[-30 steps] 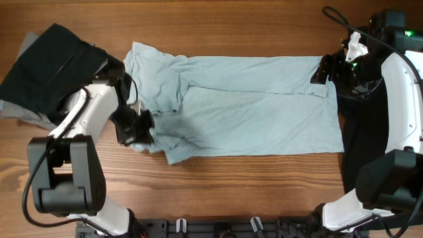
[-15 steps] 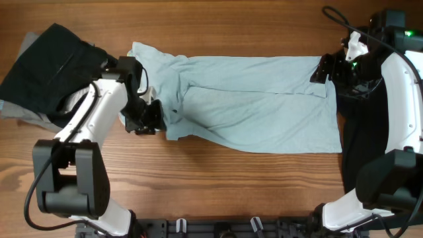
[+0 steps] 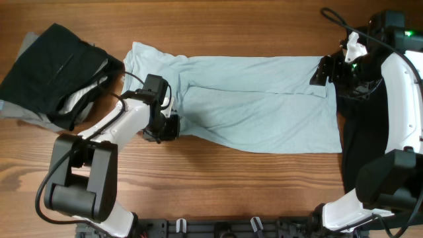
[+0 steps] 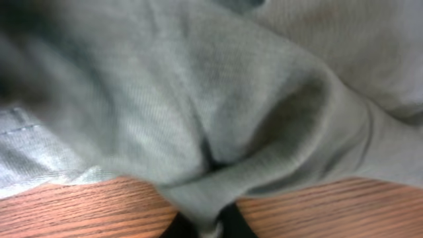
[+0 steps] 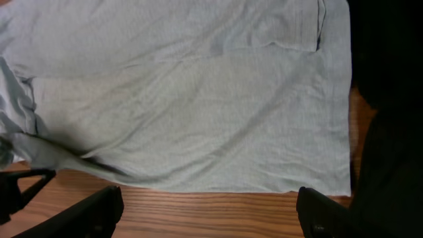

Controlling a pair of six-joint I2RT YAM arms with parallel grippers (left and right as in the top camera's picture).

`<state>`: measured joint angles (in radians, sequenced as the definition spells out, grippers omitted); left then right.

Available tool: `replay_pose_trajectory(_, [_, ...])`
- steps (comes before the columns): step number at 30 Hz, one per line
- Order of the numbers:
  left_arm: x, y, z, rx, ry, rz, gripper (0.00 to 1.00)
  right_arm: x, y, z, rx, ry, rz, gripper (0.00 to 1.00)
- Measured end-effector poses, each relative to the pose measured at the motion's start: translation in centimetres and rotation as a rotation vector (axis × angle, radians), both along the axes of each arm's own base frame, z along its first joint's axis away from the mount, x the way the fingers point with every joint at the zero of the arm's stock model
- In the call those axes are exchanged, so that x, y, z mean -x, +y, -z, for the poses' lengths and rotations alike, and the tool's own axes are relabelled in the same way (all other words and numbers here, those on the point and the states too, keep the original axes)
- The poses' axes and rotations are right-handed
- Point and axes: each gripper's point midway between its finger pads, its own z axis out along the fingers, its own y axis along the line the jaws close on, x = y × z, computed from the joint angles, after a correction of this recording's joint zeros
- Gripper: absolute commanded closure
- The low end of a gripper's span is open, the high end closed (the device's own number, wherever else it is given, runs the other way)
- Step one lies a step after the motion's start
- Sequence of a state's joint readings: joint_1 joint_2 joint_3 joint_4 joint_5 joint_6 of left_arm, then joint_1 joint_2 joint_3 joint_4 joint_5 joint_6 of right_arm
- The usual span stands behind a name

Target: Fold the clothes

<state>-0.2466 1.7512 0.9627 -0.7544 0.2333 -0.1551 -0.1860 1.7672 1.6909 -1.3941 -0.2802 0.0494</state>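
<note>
Our left gripper [image 4: 206, 228] has its jaws squeezed together on a little bunch of the blue T-shirt [image 3: 258, 106], at its near edge by the left end. We think we pinch it there so we can lift that side and lay it over the rest. The cloth puffs up in a soft lump around the pinch, because it is loose and floppy.

Our right gripper [image 3: 325, 69] has its jaws wide apart and holds nothing. It hangs over the far right corner of the shirt, maybe so it is ready to grab that end.

The shirt lies long and mostly flat across the middle of the wooden table [image 3: 218, 178]. One long side looks folded in, so it makes a narrow strip.

A pile of black clothes [image 3: 49, 66] sits at the left with a grey one [image 3: 13, 109] under it. Another black garment [image 3: 357, 145] lies at the right, touching the shirt. We think these wait at the sides to leave room for folding
</note>
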Motion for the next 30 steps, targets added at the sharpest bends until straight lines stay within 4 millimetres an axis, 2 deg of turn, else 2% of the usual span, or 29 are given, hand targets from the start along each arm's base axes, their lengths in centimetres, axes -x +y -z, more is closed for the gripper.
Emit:
replay_pose_trajectory(1, [2.1, 0.5, -0.3, -0.022, 0.092, -0.006, 0.96, 0.1, 0.0, 0.0, -0.001, 0.003, -0.003, 0.11])
replay_pose_trajectory(3, [4.6, 1.2, -2.1, -0.055, 0.221, -0.007, 0.96, 0.0, 0.0, 0.0, 0.000, -0.002, -0.003, 0.11])
replay_pose_trajectory(4, [4.3, 1.1, -3.2, -0.053, 0.212, -0.007, 0.96, -0.1, 0.0, 0.0, 0.001, -0.005, -0.003, 0.11])
replay_pose_trajectory(5, [3.2, 0.8, -4.8, -0.044, 0.175, -0.006, 0.96, -0.1, 0.0, 0.0, 0.001, -0.004, -0.003, 0.11])
replay_pose_trajectory(7, [-0.7, -0.2, -8.7, 0.000, 0.004, 0.001, 0.96, -0.1, 0.0, 0.0, 0.001, -0.004, -0.003, 0.11])
replay_pose_trajectory(9, [-3.9, -1.0, -10.5, 0.038, -0.151, 0.002, 0.94, -0.1, 0.0, 0.0, 0.001, -0.005, -0.003, 0.11])
replay_pose_trajectory(11, [-6.0, -1.5, -10.9, 0.058, -0.233, 0.004, 0.88, -0.1, 0.0, 0.0, 0.001, -0.004, -0.003, 0.11])
replay_pose_trajectory(12, [-6.6, -1.7, -10.8, 0.063, -0.253, 0.005, 0.73, -0.1, 0.0, 0.0, 0.001, -0.005, -0.004, 0.11])
replay_pose_trajectory(13, [-7.4, -1.8, -10.2, 0.062, -0.266, 0.008, 0.48, -0.1, 0.0, 0.0, 0.001, -0.005, -0.006, 0.11])
replay_pose_trajectory(14, [-7.7, -1.8, -9.8, 0.060, -0.267, 0.010, 0.44, -0.1, 0.0, 0.0, 0.002, -0.005, -0.006, 0.11])
replay_pose_trajectory(16, [-8.1, -1.8, -8.4, 0.047, -0.246, 0.013, 0.54, -0.1, 0.0, 0.0, 0.002, -0.005, -0.007, 0.11])
replay_pose_trajectory(18, [-6.2, -1.1, -7.3, 0.009, -0.151, 0.023, 0.52, -0.1, 0.0, 0.0, 0.001, -0.004, -0.007, 0.11])
replay_pose_trajectory(20, [-3.2, -0.3, -7.3, -0.020, -0.037, 0.044, 0.52, -0.1, 0.0, 0.0, 0.002, -0.004, -0.007, 0.11])
replay_pose_trajectory(22, [-0.8, 0.4, -7.9, -0.047, 0.042, 0.068, 0.62, -0.1, 0.0, 0.0, 0.001, -0.004, -0.007, 0.11])
replay_pose_trajectory(23, [-0.2, 0.8, -8.3, -0.062, 0.052, 0.078, 0.65, -0.1, 0.0, 0.0, 0.001, -0.004, -0.007, 0.11])
replay_pose_trajectory(25, [-0.5, 1.2, -8.0, -0.085, 0.019, 0.086, 0.62, -0.1, 0.0, 0.0, 0.001, -0.005, -0.007, 0.11])
replay_pose_trajectory(28, [-0.3, 2.3, -4.8, -0.138, -0.006, 0.050, 0.58, 0.0, 0.0, 0.0, 0.001, -0.003, -0.007, 0.11])
replay_pose_trajectory(29, [0.6, 3.3, -2.6, -0.184, -0.001, 0.008, 0.55, -0.1, 0.0, 0.0, 0.001, -0.004, -0.007, 0.11])
replay_pose_trajectory(30, [0.5, 3.6, -2.0, -0.201, -0.015, -0.014, 0.54, -0.1, 0.0, 0.0, 0.002, -0.005, -0.007, 0.11])
